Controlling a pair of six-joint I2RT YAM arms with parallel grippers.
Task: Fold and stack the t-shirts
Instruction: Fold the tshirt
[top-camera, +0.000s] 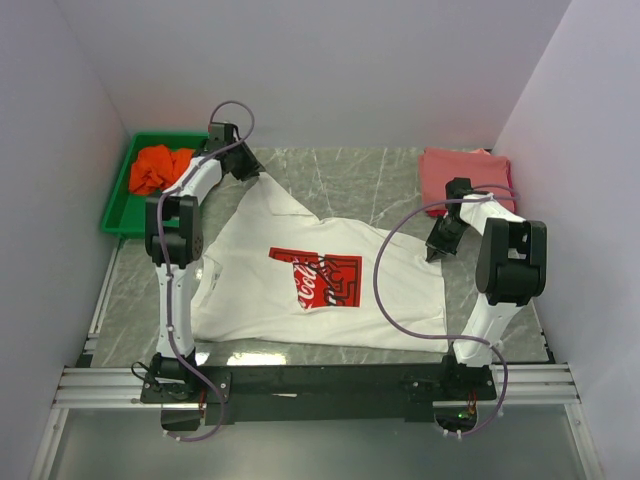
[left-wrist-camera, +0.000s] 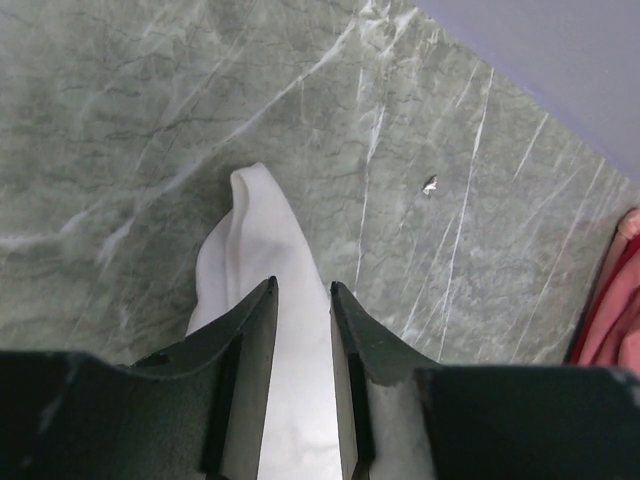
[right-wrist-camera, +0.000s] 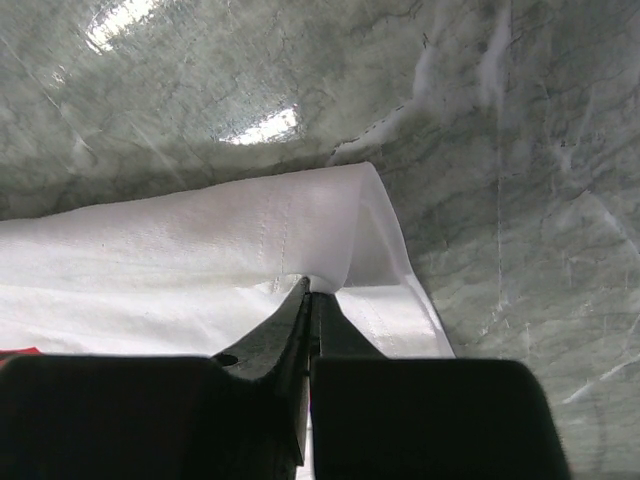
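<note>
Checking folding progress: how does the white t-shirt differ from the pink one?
The white t-shirt lies spread out, red print showing; the pink t-shirt is folded. Only the right tool grips the white t-shirt; nothing holds the pink t-shirt. Both rest on the marble table.

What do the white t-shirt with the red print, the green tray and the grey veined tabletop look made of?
White t-shirt with red square print: soft matte cloth, likely cotton knit; it creases and drapes. Green rectangular tray: probably moulded plastic, even colour, raised rim. Grey veined tabletop: glossy marble or marble-look laminate; it mirrors lights, but which is unclear.
</note>
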